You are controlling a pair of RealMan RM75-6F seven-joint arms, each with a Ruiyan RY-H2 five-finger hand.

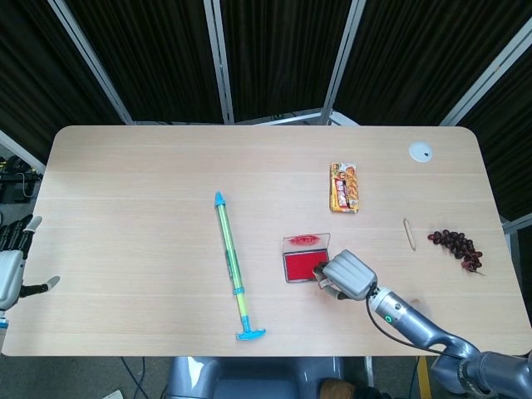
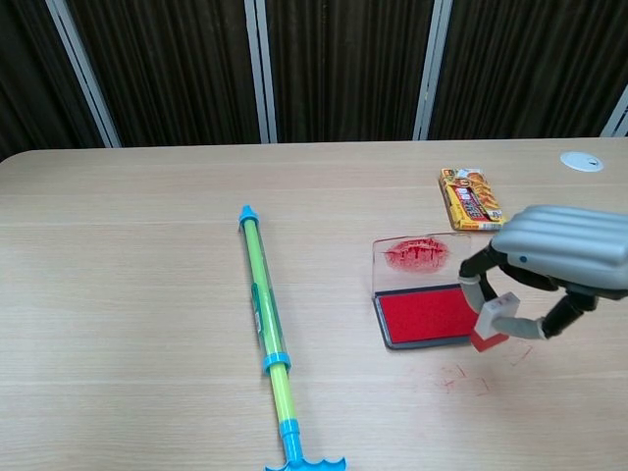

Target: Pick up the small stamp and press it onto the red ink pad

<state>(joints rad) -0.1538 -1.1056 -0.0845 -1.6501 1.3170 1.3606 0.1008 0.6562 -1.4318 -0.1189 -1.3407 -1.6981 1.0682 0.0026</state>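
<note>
Right robot hand (image 2: pixel 549 285) is clamped on the small stamp (image 2: pixel 494 320), pinching its pale upper block between fingertips with the reddened face pointing down, just off the near right corner of the red ink pad (image 2: pixel 427 314). I judge the stamp light and rigid, a little slick, so I'd grip the plain sides high up, away from the inked face. The pad's clear lid (image 2: pixel 416 257) stands open at its far edge, smeared red. Further out on the desk (image 1: pixel 133 208) lie a green and blue tube (image 1: pixel 231 262) to the left and a snack packet (image 1: pixel 345 187) beyond. Left robot hand (image 1: pixel 10 274) rests at the far left edge, fingers apart, holding nothing.
</note>
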